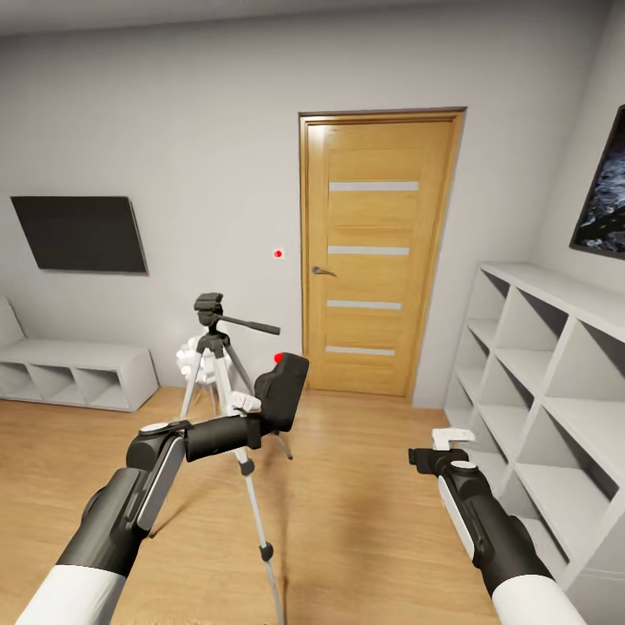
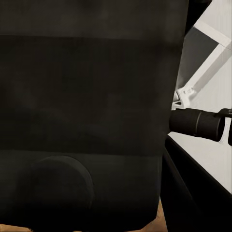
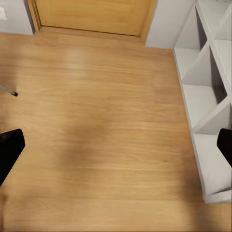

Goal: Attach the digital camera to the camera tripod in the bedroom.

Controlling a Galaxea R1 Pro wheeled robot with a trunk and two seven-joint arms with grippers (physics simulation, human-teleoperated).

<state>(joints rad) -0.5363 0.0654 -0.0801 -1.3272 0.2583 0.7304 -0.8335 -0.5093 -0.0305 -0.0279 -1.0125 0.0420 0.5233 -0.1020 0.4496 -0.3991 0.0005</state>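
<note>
Digital camera (image 1: pixel 282 391) held clamped in left end effector (image 1: pixel 252 415), raised just beside and below the head of the camera tripod (image 1: pixel 227 365), not yet mounted; right end effector (image 1: pixel 438 451) idle, fingers spread, empty.

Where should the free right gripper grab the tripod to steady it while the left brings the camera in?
Probably the upper part of one silver leg, just below the tripod head, coming in from the door side. The legs are slim enough to pinch; the pan handle sticks out toward that side, so stay under it. The left gripper with the digital camera is beside the near legs; the right gripper hangs open and empty.
</note>
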